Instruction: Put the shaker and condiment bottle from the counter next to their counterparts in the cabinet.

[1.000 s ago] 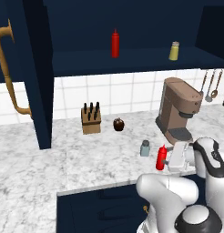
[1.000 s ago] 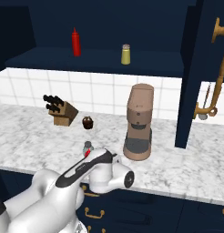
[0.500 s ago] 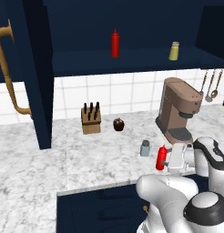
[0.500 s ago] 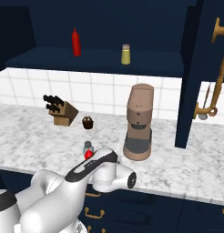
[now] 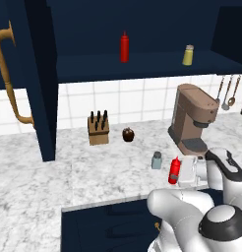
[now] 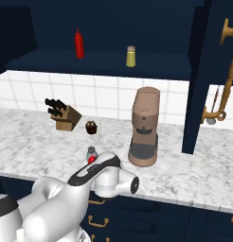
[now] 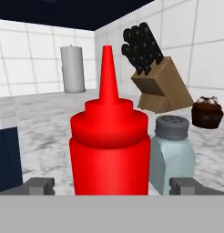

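Note:
The condiment bottle, red with a pointed nozzle, stands upright on the marbled counter, right in front of the hand. My gripper is open, with one fingertip on each side of the bottle and a gap to both. The pale blue-grey shaker stands just beyond the bottle, beside it. From the left base, the gripper sits against the bottle and the shaker is to its left. In the cabinet stand the counterparts, a red bottle and a yellowish shaker.
A knife block and a dark muffin stand near the tiled wall. A brown coffee machine is just right of the hand. The open cabinet door with its brass handle hangs at left. A paper towel roll stands far back.
The arm's near links have shifted a little. The hand stays at the red bottle and the jaws stay open. The bottle and the shaker have not moved.

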Motion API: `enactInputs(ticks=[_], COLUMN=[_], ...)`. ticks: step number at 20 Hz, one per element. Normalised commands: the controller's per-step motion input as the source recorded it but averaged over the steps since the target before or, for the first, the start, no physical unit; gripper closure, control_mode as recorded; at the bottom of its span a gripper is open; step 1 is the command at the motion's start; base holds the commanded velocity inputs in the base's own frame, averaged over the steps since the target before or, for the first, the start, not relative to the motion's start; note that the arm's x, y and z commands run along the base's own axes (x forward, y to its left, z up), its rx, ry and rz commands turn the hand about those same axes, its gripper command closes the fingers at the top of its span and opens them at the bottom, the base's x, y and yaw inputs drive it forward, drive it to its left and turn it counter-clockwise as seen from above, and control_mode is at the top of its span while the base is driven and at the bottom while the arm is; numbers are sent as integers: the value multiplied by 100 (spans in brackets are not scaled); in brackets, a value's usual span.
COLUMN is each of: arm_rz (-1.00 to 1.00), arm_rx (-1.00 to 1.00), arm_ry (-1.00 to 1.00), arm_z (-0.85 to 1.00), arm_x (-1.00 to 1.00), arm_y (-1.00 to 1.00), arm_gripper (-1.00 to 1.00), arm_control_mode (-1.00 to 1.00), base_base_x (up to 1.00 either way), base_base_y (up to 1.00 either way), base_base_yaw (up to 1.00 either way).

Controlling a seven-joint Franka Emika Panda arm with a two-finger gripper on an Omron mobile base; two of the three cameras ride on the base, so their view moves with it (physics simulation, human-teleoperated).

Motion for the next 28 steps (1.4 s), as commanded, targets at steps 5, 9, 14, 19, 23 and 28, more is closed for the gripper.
enactInputs(ticks=[5, 9, 14, 19, 23, 28], arm_rz=[0, 0, 0, 0, 0, 0], arm_rx=[0, 3, 2, 0, 0, 0], arm_ry=[1, 0, 0, 0, 0, 0], arm_z=[-4, 0, 27, 84, 100, 99], arm_x=[0, -1, -26, -19, -23, -38], arm_y=[18, 0, 2, 10, 16, 18], arm_gripper=[100, 100, 100, 100, 100, 100], arm_control_mode=[-100, -100, -100, -100, -100, -100], base_base_x=[0, 0, 0, 0, 0, 0], base_base_y=[0, 0, 0, 0, 0, 0], base_base_yaw=[0, 0, 0, 0, 0, 0])
